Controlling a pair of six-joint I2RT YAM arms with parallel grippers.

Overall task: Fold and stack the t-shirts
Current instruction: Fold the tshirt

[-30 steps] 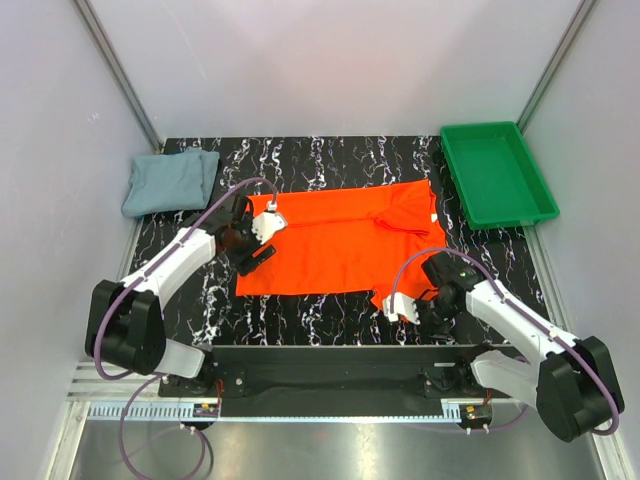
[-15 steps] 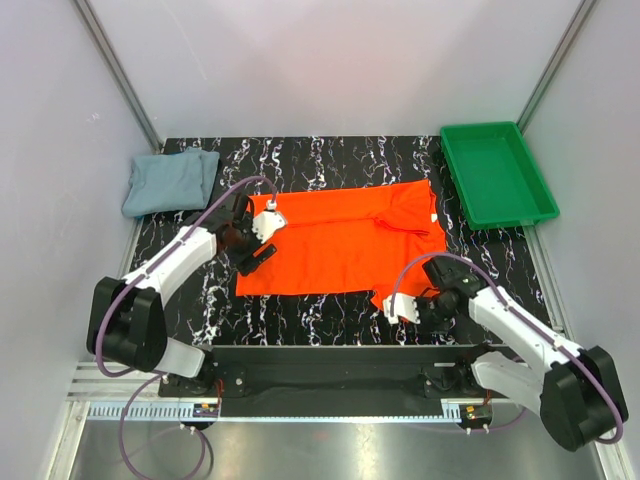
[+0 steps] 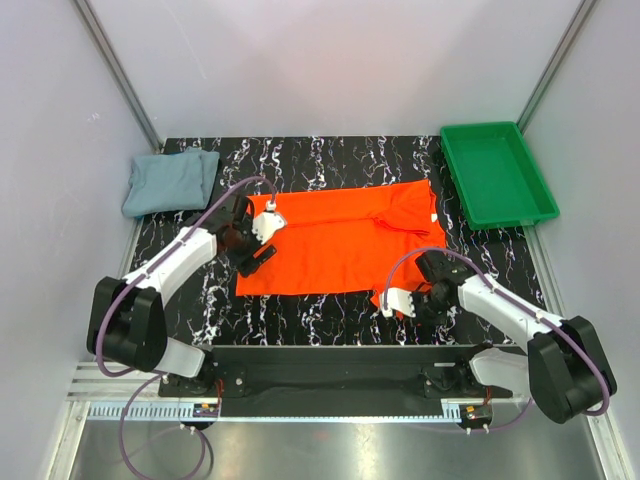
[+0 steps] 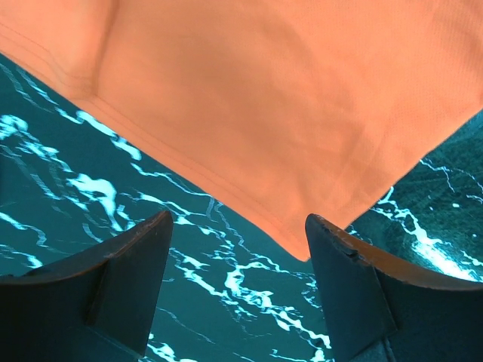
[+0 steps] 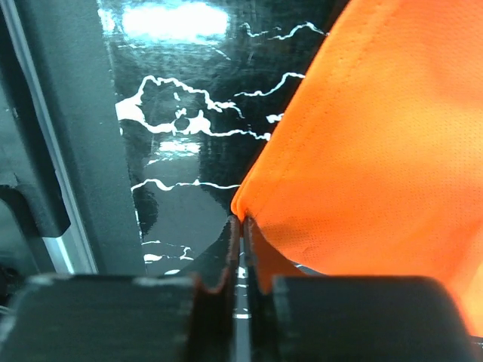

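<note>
Right wrist view: right gripper (image 5: 241, 230) clamps the orange-red t-shirt (image 5: 377, 151) by its corner, ready to lift a fold; in the left wrist view, left gripper (image 4: 236, 234), spread apart, brackets another corner at frame bottom.

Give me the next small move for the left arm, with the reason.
Probably lower and close the left gripper on the corner of the orange-red t-shirt. The jaws stand open with that corner between them, ungripped, while the right gripper looks shut on the shirt's near edge; both likely need a hold before folding.
</note>
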